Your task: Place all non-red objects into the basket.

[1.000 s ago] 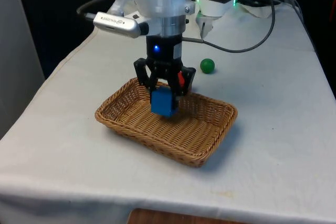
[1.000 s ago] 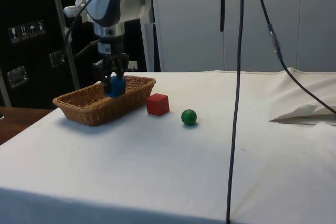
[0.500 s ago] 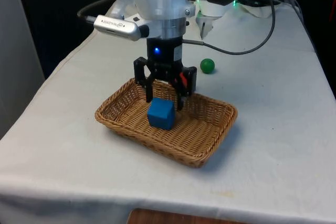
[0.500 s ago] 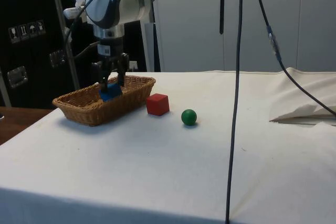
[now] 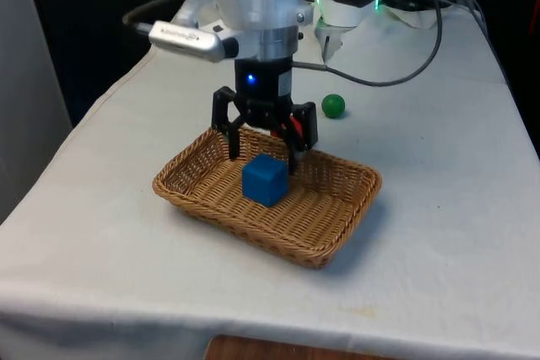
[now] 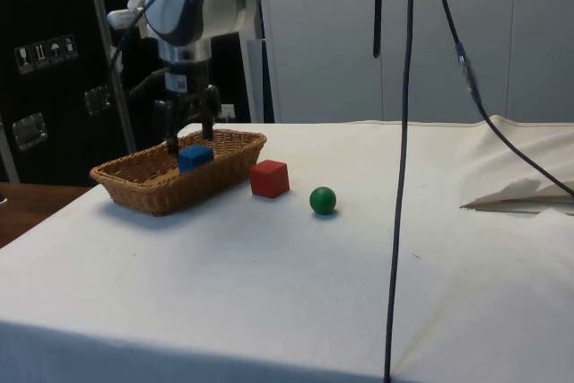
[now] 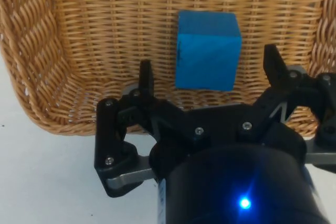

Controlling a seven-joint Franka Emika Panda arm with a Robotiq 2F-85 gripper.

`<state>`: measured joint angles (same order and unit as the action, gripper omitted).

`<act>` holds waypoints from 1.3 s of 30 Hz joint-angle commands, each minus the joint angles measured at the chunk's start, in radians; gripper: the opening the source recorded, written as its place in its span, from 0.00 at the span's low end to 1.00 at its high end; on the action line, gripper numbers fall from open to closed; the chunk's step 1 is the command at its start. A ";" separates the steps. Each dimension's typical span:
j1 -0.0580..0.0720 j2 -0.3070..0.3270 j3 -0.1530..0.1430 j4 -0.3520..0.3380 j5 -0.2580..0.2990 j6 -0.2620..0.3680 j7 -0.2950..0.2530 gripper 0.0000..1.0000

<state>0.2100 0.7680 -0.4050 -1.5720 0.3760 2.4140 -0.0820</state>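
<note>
Blue cube (image 5: 265, 180) sits mid-floor in the wicker basket (image 5: 337, 246); gripper (image 5: 264, 151) spread wide, empty, just above it. Green ball (image 5: 333, 106) on the cloth beyond the basket's far rim looks light, rigid, roll-prone: pinch across its middle.

The basket (image 5: 331, 242) is tan wicker (a tight woven pattern) and holds a blue cube (image 5: 264, 180). On the white cloth (image 6: 296, 284) sit a red cube (image 6: 269, 178) and a green ball (image 6: 323, 200).
</note>
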 commanded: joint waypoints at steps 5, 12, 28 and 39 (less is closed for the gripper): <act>0.006 -0.040 -0.017 0.003 -0.009 -0.047 0.002 1.00; 0.012 -0.077 -0.028 0.001 -0.018 -0.073 0.003 1.00; 0.028 -0.193 -0.042 -0.047 -0.041 -0.162 0.003 1.00; 0.047 -0.299 -0.041 -0.149 -0.075 -0.184 0.007 1.00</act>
<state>0.2510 0.4730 -0.4410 -1.7160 0.3070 2.2270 -0.0810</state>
